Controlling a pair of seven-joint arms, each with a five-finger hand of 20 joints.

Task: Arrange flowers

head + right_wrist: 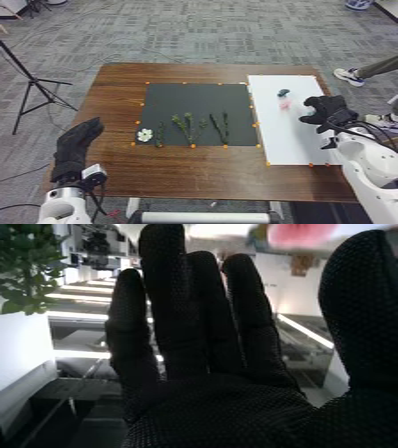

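The right hand is at the right, the left hand at lower left, both with bent fingers. A white flower lies on the black mat, lower left.

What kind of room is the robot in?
It looks like a lab, or maybe an office used for testing robots. There's a black tripod standing on patterned grey carpet, and long, bright strip lights.

open tabletop nearside, stems on mat
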